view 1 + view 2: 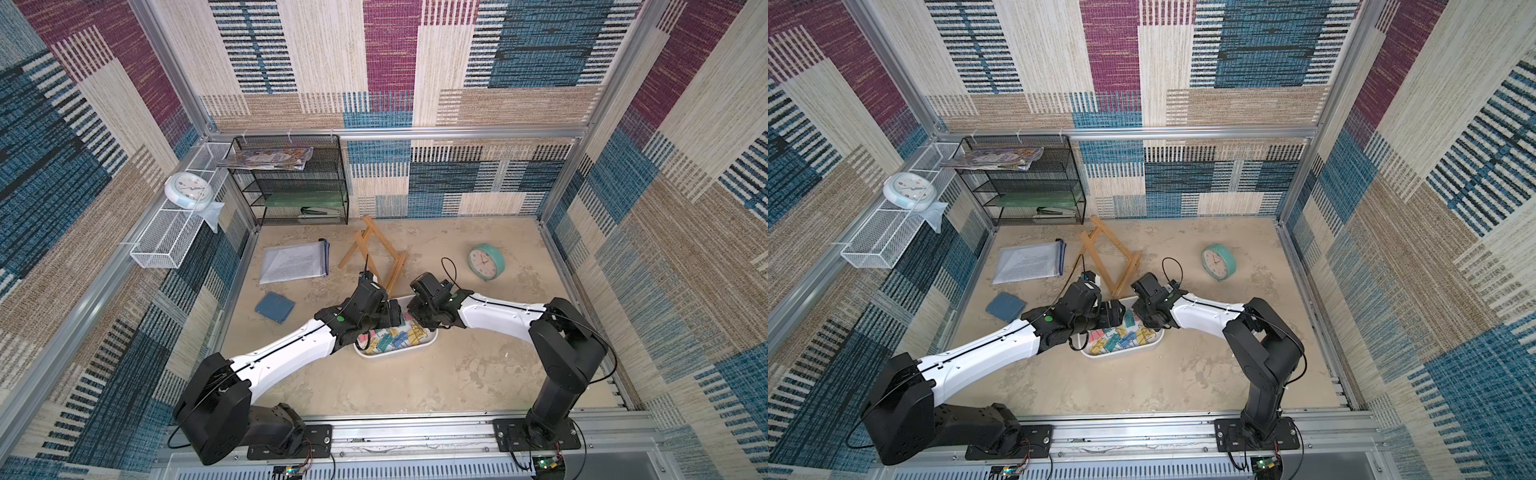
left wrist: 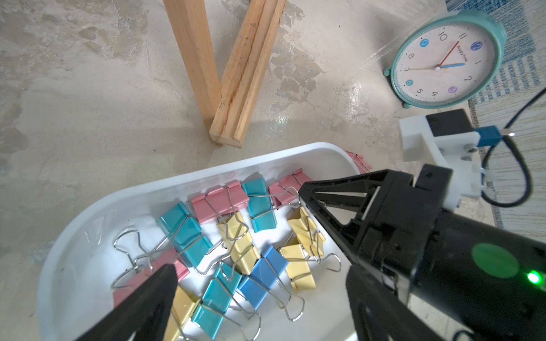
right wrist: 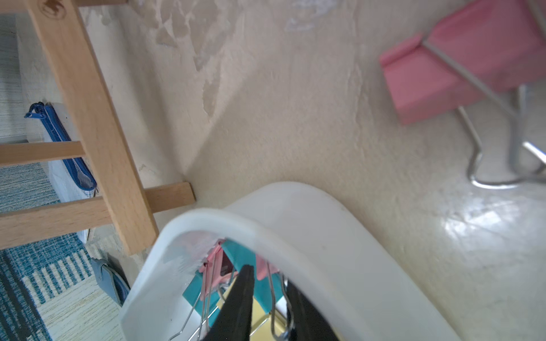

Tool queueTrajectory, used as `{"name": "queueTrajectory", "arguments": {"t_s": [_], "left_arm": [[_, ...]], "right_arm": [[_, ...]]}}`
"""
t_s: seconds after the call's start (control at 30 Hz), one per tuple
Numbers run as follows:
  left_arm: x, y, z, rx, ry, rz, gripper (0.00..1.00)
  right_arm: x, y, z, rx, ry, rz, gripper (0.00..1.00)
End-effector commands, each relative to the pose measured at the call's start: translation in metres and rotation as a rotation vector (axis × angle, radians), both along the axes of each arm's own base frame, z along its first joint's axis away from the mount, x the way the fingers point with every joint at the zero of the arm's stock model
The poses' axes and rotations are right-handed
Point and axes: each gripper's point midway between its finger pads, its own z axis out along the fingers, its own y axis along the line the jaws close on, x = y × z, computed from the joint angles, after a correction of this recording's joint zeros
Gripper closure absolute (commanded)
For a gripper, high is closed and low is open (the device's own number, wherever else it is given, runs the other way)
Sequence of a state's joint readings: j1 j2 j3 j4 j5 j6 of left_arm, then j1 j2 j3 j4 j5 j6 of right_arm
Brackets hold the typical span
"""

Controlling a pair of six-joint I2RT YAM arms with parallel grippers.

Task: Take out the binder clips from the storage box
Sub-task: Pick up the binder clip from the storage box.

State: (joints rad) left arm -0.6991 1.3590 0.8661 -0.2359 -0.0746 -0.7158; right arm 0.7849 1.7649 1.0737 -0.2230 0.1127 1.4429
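Note:
The storage box (image 1: 395,355) (image 1: 1121,354) is a shallow white tray mid-table. In it lie several pastel binder clips (image 1: 395,336) (image 1: 1121,336) (image 2: 183,227) in pink, yellow, teal and blue. My left gripper (image 1: 395,318) (image 2: 258,271) hangs open over the box's near half, its fingers wide apart above the clips and holding nothing. At the box's far end my right gripper (image 1: 415,322) (image 3: 269,277) reaches inside the rim (image 3: 266,224). Its fingers stand narrowly apart, not yet shut, around a clip's wire handle beside a teal clip. One pink clip (image 3: 461,68) (image 2: 359,161) lies on the table just outside the box.
A wooden easel (image 1: 374,253) lies right behind the box, and a teal clock (image 1: 486,261) stands at the back right. A document pouch (image 1: 295,262) and a blue wallet (image 1: 274,307) lie to the left. A black mesh rack (image 1: 291,178) fills the back left corner.

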Motion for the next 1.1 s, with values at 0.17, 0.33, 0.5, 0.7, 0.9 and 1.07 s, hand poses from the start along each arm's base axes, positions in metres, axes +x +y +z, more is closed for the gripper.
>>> {"name": "queueTrajectory", "arguments": {"t_s": [0.17, 0.33, 0.5, 0.7, 0.9, 1.07], "left_arm": [[0.001, 0.001, 0.002, 0.0, -0.008, 0.002, 0.06], [0.001, 0.002, 0.002, 0.0, -0.01, 0.005, 0.06], [0.001, 0.0, 0.004, -0.004, -0.011, 0.0, 0.06], [0.001, -0.002, 0.005, -0.012, -0.009, -0.003, 0.06], [0.001, -0.003, 0.007, -0.024, -0.008, -0.002, 0.06], [0.002, -0.004, 0.01, -0.036, -0.011, -0.001, 0.06]], "right_arm": [[-0.005, -0.012, -0.008, -0.061, 0.014, -0.019, 0.78], [-0.003, -0.006, -0.005, -0.045, 0.009, -0.002, 0.82], [-0.002, -0.007, 0.0, -0.044, -0.012, -0.003, 0.91], [0.001, -0.013, 0.013, -0.038, -0.054, -0.02, 0.98], [0.006, -0.014, 0.025, -0.038, -0.109, -0.011, 0.99], [0.01, -0.007, 0.033, -0.031, -0.148, 0.03, 0.99]]}}
